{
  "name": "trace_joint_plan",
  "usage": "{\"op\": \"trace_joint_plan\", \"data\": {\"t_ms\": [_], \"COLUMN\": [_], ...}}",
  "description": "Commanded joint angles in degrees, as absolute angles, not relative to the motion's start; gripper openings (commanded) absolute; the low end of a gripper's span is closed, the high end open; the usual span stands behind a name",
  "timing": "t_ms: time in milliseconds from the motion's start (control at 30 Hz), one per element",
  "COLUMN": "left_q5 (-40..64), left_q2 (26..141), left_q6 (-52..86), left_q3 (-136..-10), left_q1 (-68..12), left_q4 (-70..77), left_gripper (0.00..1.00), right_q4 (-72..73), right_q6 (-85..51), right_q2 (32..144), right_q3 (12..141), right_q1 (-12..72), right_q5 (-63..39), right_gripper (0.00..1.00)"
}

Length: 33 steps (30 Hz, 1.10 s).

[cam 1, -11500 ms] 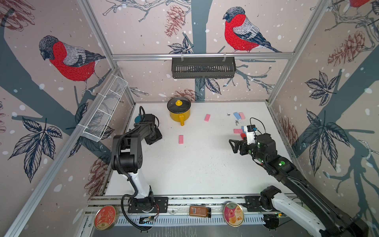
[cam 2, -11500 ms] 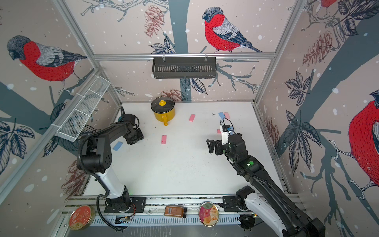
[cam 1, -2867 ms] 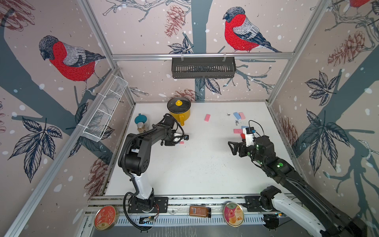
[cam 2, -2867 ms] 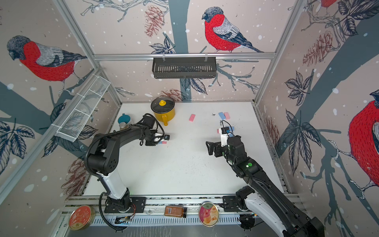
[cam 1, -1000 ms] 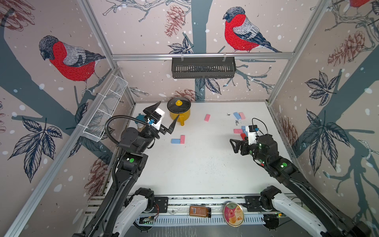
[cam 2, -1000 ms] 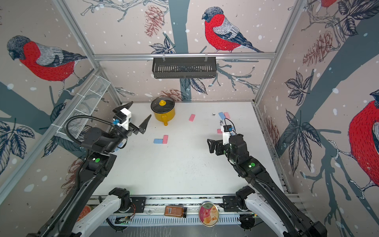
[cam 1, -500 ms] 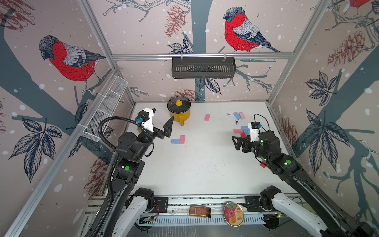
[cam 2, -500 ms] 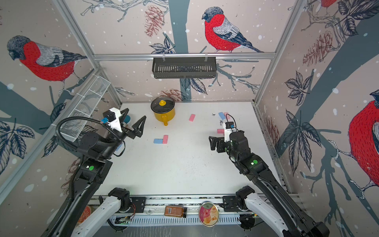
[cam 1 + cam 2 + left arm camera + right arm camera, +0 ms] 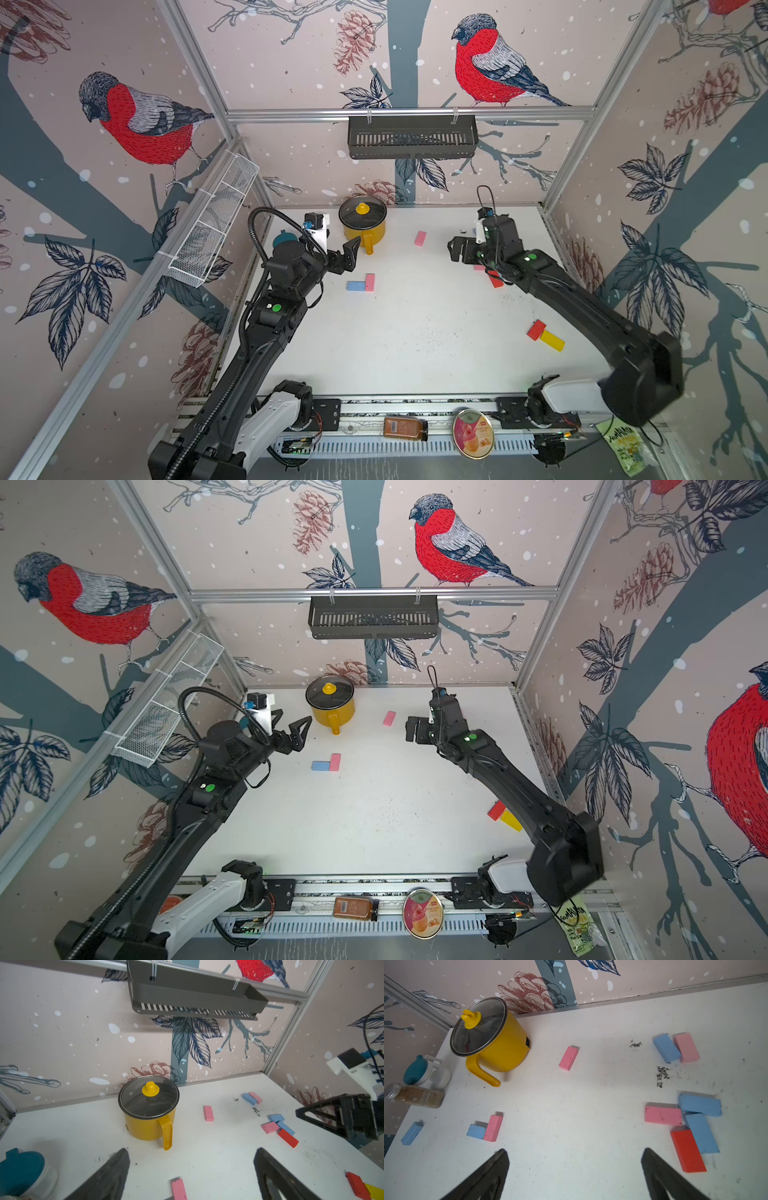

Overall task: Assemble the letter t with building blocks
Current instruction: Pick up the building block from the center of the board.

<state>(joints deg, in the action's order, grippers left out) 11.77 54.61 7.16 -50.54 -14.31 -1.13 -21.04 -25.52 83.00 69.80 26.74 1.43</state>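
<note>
Both top views: left end effector (image 9: 292, 724) has risen, right end effector (image 9: 417, 729) shifted, both spread.

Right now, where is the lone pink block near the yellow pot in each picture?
In a top view: lone pink block, between the yellow pot and the right gripper.
In a top view: same place.
Left wrist: between pot and scattered blocks, at.
Right wrist: likewise.
Landmark: the pot.
</note>
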Motion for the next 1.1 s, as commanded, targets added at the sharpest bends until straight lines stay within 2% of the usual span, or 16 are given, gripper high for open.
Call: {"op": "trace_joint_plan", "data": {"t_ms": [0,100,367,633,833,1067], "left_q5": [9.24,4.27,-6.78,-9.08,-11.02,-11.84], "left_q2": [56.6,56.81,56.16,56.33,56.59,56.25], "left_q6": [7.99,6.9,3.69,2.93,1.87,1.76], "left_q3": [-52.19,-52.29,-51.62,-51.23,-51.0,-50.73], "left_q1": [-14.34,-15.25,-21.71,-23.95,-24.96,-25.05], "left_q4": [-3.95,-5.39,-6.67,-6.42,-6.5,-6.2], "left_gripper": [0.9,0.9,0.91,0.91,0.91,0.91], "right_q4": [-22.43,-24.66,-24.78,-29.22,-32.37,-29.71], "right_q6": [-26.28,-26.47,-27.93,-27.46,-26.91,-26.7], "right_q2": [91.23,99.49,116.26,131.13,139.02,142.33], "right_q3": [77.16,84.89,97.72,113.35,122.75,125.29], "right_q1": [26.7,26.59,25.87,26.01,26.03,26.95], "right_q5": [0.34,1.04,1.12,2.81,4.72,5.31], "right_gripper": [1.0,1.0,0.91,0.87,0.84,0.82]}}
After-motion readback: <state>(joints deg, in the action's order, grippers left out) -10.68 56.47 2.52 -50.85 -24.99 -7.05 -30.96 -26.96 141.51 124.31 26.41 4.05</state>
